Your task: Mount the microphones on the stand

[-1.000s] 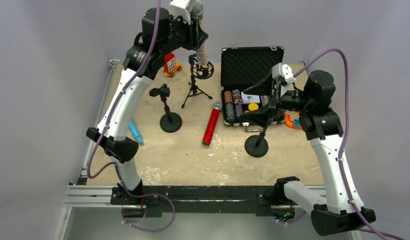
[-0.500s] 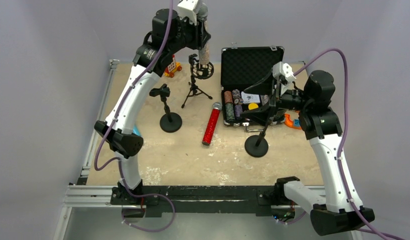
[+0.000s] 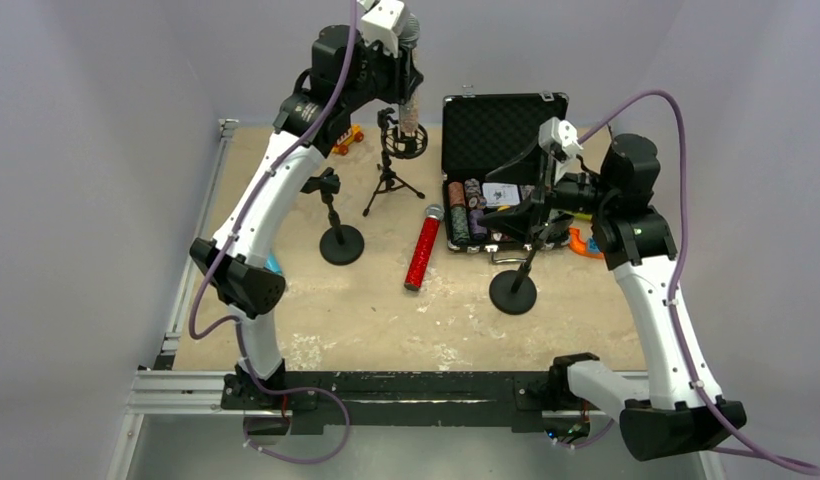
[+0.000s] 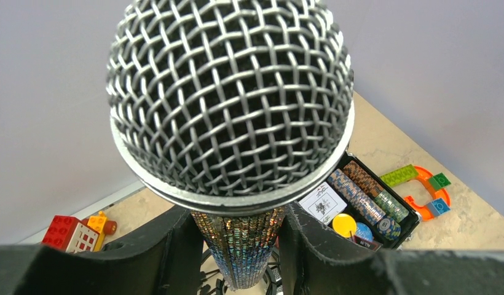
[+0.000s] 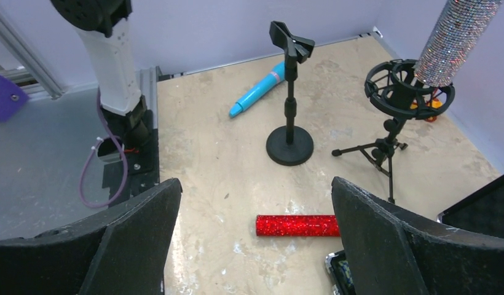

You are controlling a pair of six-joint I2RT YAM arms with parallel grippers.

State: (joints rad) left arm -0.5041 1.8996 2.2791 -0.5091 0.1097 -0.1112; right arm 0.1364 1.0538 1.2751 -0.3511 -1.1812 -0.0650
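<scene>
Clamping the silver-glitter microphone (image 4: 231, 92) upright at the tripod stand (image 5: 385, 150), the left gripper (image 4: 237, 246) is squeezing its body while the right gripper (image 5: 252, 190) is gaping wide, empty.

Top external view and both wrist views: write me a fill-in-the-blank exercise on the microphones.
The left hand is shut on a grey-mesh-headed glitter microphone coloured ____.
The stick microphone lying flat beside the open black chip case is ____-glitter.
The right hand is ____, holding nothing.
Missing words: silver, red, open.
</scene>
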